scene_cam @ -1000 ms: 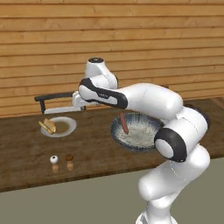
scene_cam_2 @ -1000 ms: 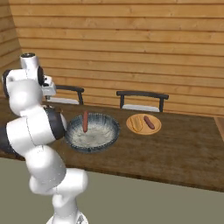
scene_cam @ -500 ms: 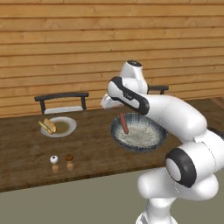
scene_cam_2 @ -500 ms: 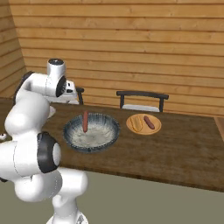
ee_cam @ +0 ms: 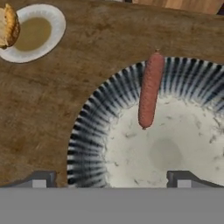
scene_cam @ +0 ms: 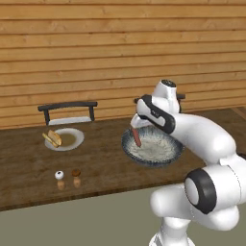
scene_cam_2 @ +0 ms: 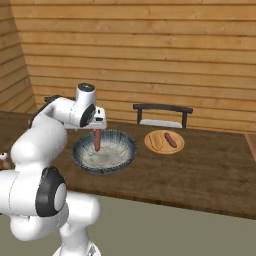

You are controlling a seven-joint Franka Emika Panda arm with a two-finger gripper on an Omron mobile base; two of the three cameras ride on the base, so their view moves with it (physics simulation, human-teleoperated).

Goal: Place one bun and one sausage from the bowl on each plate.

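Left base view: I had the arm bent over the bowl (scene_cam: 153, 148), the claw hidden behind the wrist. One sausage (scene_cam: 136, 136) leaned on the bowl's rim just below the hand. Well off to the claw's left sat a plate (scene_cam: 72, 142) with a bun (scene_cam: 52, 138) on it; whether a sausage lay there too I could not tell.

Right base view: the same sausage (scene_cam_2: 97, 140) stood against the bowl (scene_cam_2: 105, 152) under the hand. Well to the claw's right, a second plate (scene_cam_2: 164, 142) held a bun and a sausage — I judged that plate done.

Hand view: the claw (ee_cam: 111, 178) hung released, jaws wide, nothing between them, above the bowl's pale floor (ee_cam: 144, 144). The sausage (ee_cam: 149, 89) lay just ahead of the tips; the bun plate (ee_cam: 37, 33) was further ahead, leftward. My judgement: this last sausage was left to move there.
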